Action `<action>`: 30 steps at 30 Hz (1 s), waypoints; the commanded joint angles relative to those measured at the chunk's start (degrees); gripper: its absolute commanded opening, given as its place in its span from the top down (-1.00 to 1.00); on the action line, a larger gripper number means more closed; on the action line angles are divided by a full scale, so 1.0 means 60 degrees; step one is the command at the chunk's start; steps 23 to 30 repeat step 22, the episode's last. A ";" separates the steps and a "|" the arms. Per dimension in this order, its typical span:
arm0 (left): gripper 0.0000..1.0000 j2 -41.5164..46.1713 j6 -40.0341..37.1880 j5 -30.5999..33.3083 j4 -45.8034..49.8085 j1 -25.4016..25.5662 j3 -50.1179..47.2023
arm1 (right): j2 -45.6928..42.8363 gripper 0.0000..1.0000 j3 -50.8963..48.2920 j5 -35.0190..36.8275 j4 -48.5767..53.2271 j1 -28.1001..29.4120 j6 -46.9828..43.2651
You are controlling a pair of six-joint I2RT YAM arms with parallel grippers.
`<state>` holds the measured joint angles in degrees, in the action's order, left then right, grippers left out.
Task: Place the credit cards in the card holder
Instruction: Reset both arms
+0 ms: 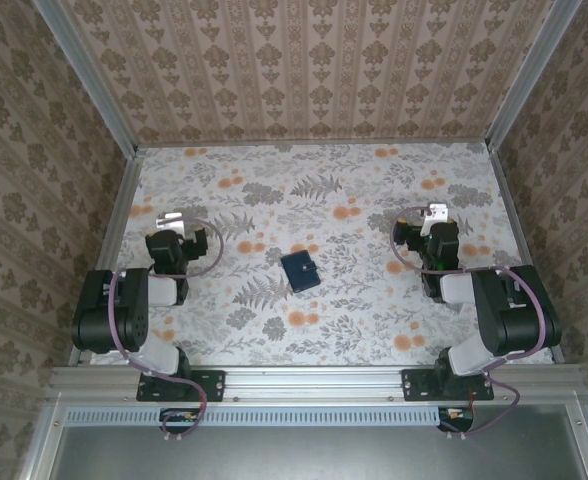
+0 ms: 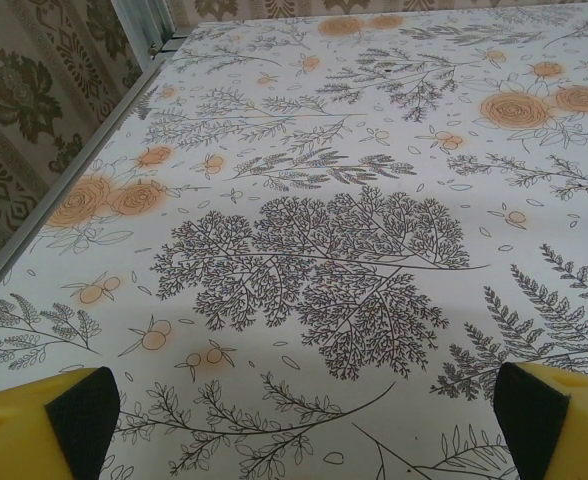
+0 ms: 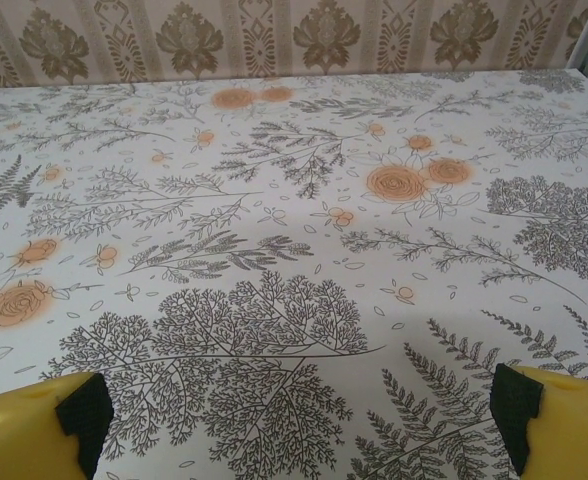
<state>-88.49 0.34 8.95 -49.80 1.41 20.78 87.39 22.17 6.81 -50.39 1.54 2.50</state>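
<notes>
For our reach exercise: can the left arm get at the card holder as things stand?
Probably yes: the card holder lies in the open, nothing between it and the left gripper.

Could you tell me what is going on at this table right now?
Nothing is being handled at this moment. The dark blue card holder lies near the middle of the floral table, apparently folded shut, and neither arm touches it. The left gripper and the right gripper sit off to either side of it, both open and empty, low over the bare tabletop. Whether any cards are inside the holder cannot be told.
</notes>
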 commanded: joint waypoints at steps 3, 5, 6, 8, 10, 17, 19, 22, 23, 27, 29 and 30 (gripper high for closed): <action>-1.00 0.0092 -0.0113 0.0076 -0.0324 0.0044 0.0159 | 0.0028 -0.99 0.0156 -0.0139 0.0168 0.0036 -0.0139; -1.00 0.0090 -0.0122 0.0076 -0.0306 0.0049 0.0164 | 0.0031 -0.99 0.0157 -0.0153 0.0166 0.0022 -0.0139; -1.00 0.0095 -0.0135 0.0090 -0.0277 0.0051 0.0170 | 0.0036 -1.00 0.0159 -0.0153 0.0170 0.0022 -0.0136; -1.00 0.0097 -0.0173 0.0130 -0.0255 0.0080 0.0205 | 0.0043 -1.00 0.0190 -0.0168 0.0202 0.0023 -0.0125; -1.00 0.0085 -0.0188 0.0149 -0.0238 0.0094 0.0200 | 0.0059 -1.00 0.0230 -0.0241 0.0276 -0.0008 -0.0110; -1.00 0.0082 -0.0247 0.0237 -0.0181 0.0175 0.0244 | 0.0068 -0.99 0.0275 -0.0313 0.0346 -0.0032 -0.0091; -1.00 0.0076 -0.0243 0.0235 -0.0185 0.0174 0.0244 | 0.0059 -1.00 0.0236 -0.0302 0.0304 -0.0039 -0.0095; -1.00 0.0080 -0.0247 0.0237 -0.0181 0.0166 0.0244 | 0.0030 -1.00 0.0186 -0.0303 0.0236 -0.0037 -0.0106; -1.00 0.0080 -0.0247 0.0237 -0.0181 0.0166 0.0244 | 0.0030 -1.00 0.0186 -0.0303 0.0236 -0.0037 -0.0106; -1.00 0.0080 -0.0247 0.0237 -0.0181 0.0166 0.0244 | 0.0030 -1.00 0.0186 -0.0303 0.0236 -0.0037 -0.0106; -1.00 0.0080 -0.0247 0.0237 -0.0181 0.0166 0.0244 | 0.0030 -1.00 0.0186 -0.0303 0.0236 -0.0037 -0.0106; -1.00 0.0080 -0.0247 0.0237 -0.0181 0.0166 0.0244 | 0.0030 -1.00 0.0186 -0.0303 0.0236 -0.0037 -0.0106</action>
